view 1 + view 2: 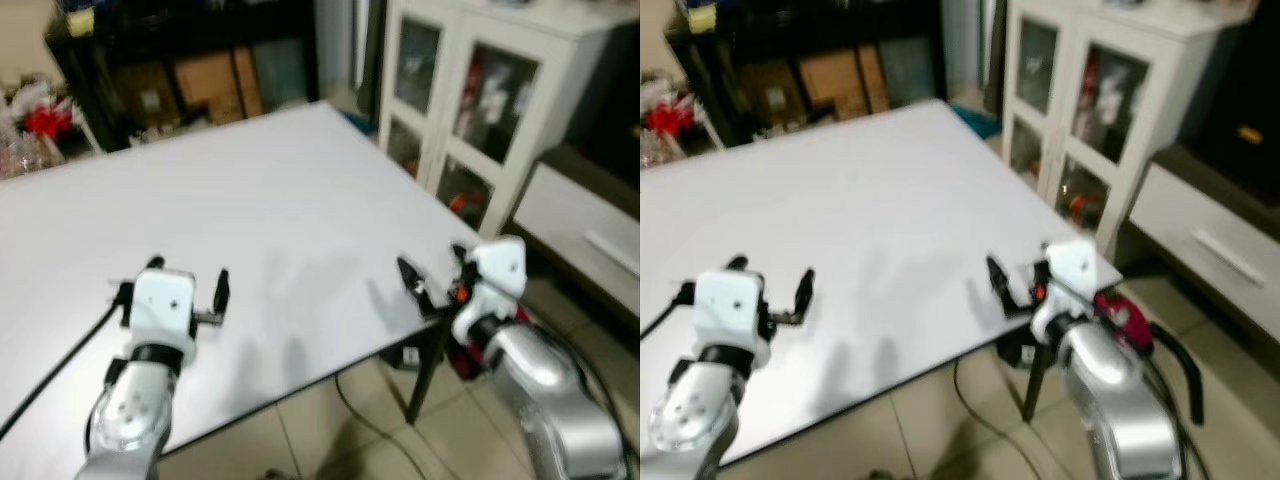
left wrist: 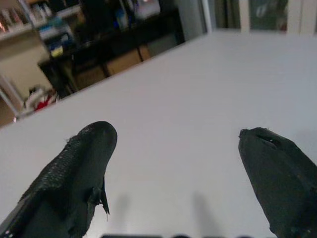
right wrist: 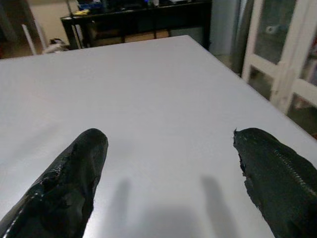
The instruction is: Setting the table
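A bare pale grey table point(image 1: 260, 190) spreads out before me with nothing standing on it. My left gripper point(image 1: 188, 270) hovers over the table's near left part, open, with nothing between its fingers point(image 2: 84, 163). Over the near right corner my right gripper point(image 1: 432, 260) is also open and empty, and its fingers point(image 3: 79, 173) point across the tabletop. Both wrist views look along the fingers over the bare surface toward the far edge.
A white cabinet with glass doors point(image 1: 480, 90) stands right of the table, with a low white unit point(image 1: 580, 220) beyond it. A black shelf with cardboard boxes point(image 1: 200, 70) lines the far wall. Red clutter point(image 1: 40, 120) sits far left. A red object point(image 1: 1125, 315) and cables lie on the tiles.
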`<state>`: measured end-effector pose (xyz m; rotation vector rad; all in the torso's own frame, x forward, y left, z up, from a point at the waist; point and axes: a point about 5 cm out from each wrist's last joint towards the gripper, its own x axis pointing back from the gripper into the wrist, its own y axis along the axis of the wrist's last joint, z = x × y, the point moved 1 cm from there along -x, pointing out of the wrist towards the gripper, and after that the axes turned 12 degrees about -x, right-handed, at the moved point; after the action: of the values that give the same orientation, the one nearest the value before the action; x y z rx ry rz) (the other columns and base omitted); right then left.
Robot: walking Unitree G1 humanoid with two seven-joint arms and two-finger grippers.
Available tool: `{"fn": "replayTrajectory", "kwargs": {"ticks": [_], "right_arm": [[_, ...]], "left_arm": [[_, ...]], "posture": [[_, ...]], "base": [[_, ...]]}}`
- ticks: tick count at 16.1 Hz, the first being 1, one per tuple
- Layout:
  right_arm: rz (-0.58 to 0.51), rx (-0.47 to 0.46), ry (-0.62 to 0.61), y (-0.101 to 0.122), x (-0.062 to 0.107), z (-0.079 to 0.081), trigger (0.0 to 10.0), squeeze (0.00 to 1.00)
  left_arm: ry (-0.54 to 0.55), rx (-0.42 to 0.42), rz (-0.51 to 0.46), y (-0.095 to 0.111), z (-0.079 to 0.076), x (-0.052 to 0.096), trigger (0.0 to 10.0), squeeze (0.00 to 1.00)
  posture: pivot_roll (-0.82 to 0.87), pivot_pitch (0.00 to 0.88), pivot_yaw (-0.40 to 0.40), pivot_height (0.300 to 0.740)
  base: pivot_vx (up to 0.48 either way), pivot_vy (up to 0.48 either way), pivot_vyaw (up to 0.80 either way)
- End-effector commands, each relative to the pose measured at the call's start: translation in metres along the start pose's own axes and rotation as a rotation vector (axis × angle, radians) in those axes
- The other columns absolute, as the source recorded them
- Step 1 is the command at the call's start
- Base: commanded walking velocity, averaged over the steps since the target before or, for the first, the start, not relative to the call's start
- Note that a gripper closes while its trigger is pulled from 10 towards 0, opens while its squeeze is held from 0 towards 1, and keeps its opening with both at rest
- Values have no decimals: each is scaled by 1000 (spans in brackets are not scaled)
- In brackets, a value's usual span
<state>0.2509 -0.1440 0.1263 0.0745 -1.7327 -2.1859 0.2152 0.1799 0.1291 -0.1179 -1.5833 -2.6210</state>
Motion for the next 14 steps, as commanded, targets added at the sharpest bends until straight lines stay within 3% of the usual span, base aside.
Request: {"fn": "replayTrajectory", "kwargs": {"ticks": [1, 7, 9, 10, 11, 14], "right_arm": [[-15, 6, -14, 5, 1, -4, 10000, 1000], [-27, -8, -13, 7, -1, -1, 10000, 1000], [-23, 15, -1, 7, -1, 2, 10000, 1000], [-28, 37, 21, 8, -2, 4, 10000, 761], [-30, 71, 31, 9, -1, 6, 10000, 0], [-47, 57, 41, 8, -2, 7, 10000, 0]], "left_arm": [[-15, 12, -15, 5, -2, 0, 10000, 0], [-8, 23, -8, 6, 1, -2, 10000, 0], [-1, 26, 2, 5, 1, -2, 10000, 0], [1, 26, 4, 5, 1, -2, 10000, 0], [2, 24, 7, 5, 1, -1, 10000, 0], [3, 19, 11, 4, 1, -1, 10000, 0]], "posture": [[-135, 10, 90, 740], [-128, 16, 100, 740], [-123, 18, 99, 740], [-122, 18, 99, 740], [-121, 19, 99, 740], [-119, 19, 98, 740]], "base": [[0, 0, 800], [0, 46, 800], [0, 281, 0], [0, 285, 0], [0, 289, 0], [0, 284, 0]]}}
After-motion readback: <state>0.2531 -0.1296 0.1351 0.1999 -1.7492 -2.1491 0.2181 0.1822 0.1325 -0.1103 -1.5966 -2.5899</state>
